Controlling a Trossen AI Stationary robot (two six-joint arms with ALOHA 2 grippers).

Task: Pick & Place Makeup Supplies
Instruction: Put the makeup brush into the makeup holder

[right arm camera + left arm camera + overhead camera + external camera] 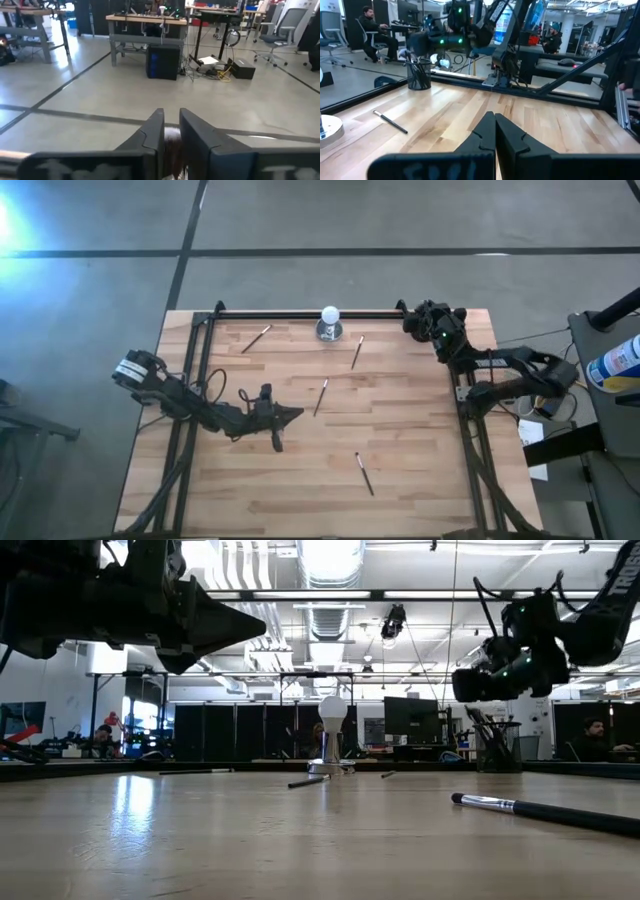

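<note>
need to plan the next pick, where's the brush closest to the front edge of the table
In the high view that brush lies alone on the bare wood, right of centre near the front edge of the table, well in front of the white ball on its silver base.

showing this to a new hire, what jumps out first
Two dark arms over a wooden table: the left gripper hovers shut mid-table, and the right gripper sits at the far right corner above a black cup of brushes. Loose brushes lie scattered near a white ball at the far edge.
</note>
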